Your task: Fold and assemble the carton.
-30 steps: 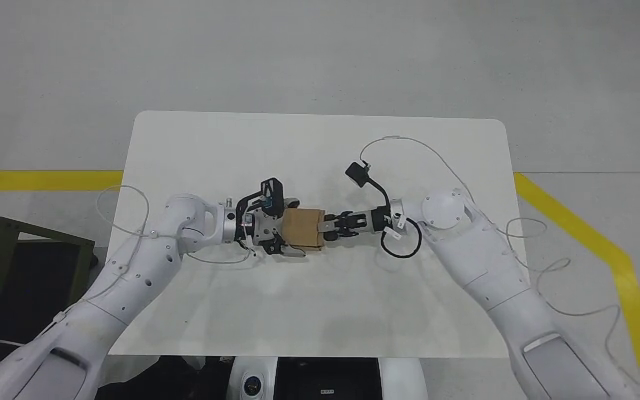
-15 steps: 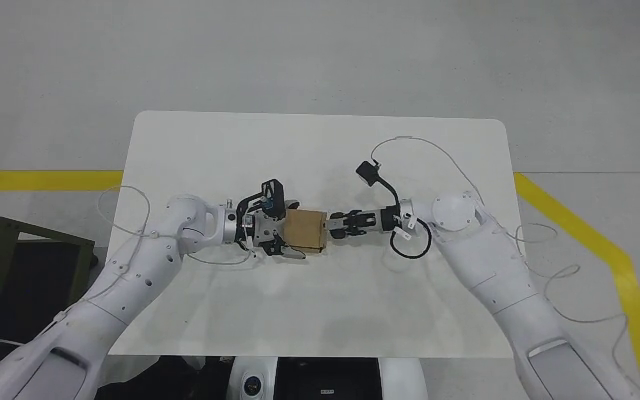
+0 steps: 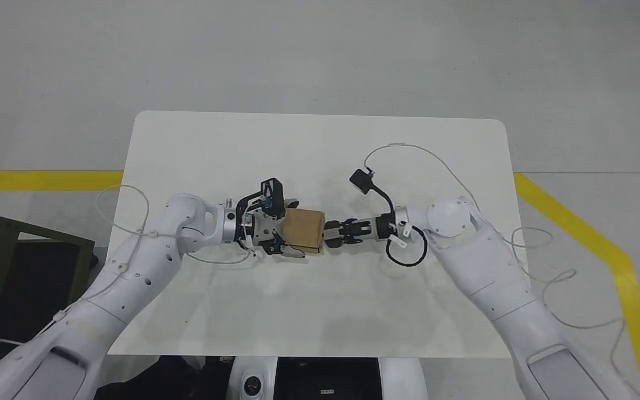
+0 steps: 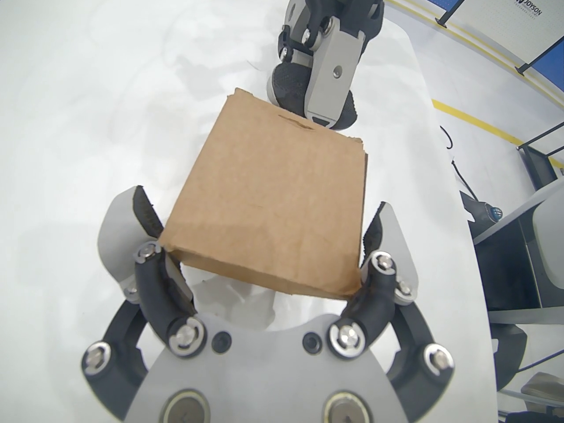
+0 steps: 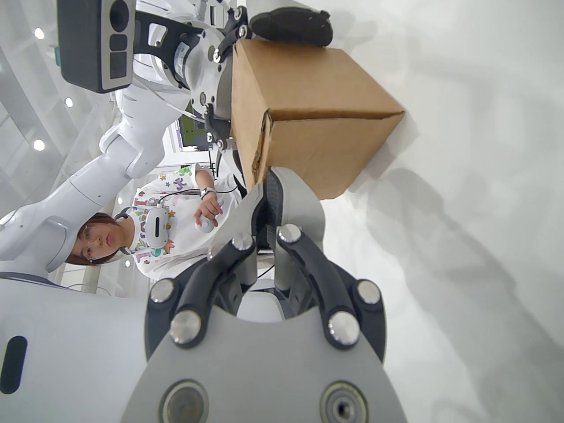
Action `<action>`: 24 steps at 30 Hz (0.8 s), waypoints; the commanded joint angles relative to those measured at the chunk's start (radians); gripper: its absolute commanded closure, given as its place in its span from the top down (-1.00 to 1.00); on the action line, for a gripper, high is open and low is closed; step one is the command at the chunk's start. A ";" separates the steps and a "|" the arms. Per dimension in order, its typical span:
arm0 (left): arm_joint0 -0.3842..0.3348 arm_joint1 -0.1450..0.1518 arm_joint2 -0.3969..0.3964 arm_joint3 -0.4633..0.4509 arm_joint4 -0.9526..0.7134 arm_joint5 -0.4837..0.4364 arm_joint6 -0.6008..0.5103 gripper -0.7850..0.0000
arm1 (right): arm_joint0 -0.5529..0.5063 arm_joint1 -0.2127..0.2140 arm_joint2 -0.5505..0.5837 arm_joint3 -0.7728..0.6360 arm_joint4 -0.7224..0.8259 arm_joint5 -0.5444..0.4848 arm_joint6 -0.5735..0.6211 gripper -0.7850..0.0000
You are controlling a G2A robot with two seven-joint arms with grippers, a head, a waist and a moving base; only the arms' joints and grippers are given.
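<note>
Left pincer [image 4: 260,217]: open around the carton [image 3: 304,229].
Right pincer [image 5: 268,182]: clenched, tip touching the carton's right end.

Plain brown carton [image 3: 305,229] on white table [image 3: 200,150]; left gripper [image 4: 260,222] and right gripper [image 5: 269,187] silver-grey with black, seemingly ribbed pads [image 4: 147,217].

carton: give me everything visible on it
The carton is plain brown corrugated cardboard, folded into a box, with slightly frayed edges and a small slot near one top edge. It sits in the middle of the white table. The left gripper is open around one end, a finger on each side. The right gripper, fingers together, meets the opposite end, where a flap seam gapes slightly.
</note>
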 commanded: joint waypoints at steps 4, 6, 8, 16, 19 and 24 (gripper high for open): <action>0.001 0.000 -0.002 0.000 0.000 0.000 0.002 1.00 | 0.013 -0.007 -0.017 0.018 0.006 -0.006 -0.001 -1.00; 0.002 0.000 -0.001 -0.001 0.000 0.000 0.001 1.00 | 0.016 -0.010 -0.022 0.025 0.010 -0.012 -0.002 -1.00; 0.003 0.000 0.001 -0.002 0.001 0.000 0.001 1.00 | 0.020 -0.012 -0.027 0.032 0.014 -0.014 -0.002 -1.00; 0.003 0.004 -0.015 -0.003 -0.038 0.000 0.005 1.00 | 0.021 -0.007 -0.004 0.041 0.018 -0.033 -0.013 -1.00; 0.011 0.013 -0.038 -0.019 -0.074 0.000 -0.004 1.00 | 0.005 0.002 0.019 0.034 0.009 -0.045 -0.026 -1.00; 0.037 0.038 -0.095 -0.046 -0.125 0.000 -0.032 1.00 | -0.028 0.018 0.064 0.011 -0.006 -0.089 -0.057 -0.84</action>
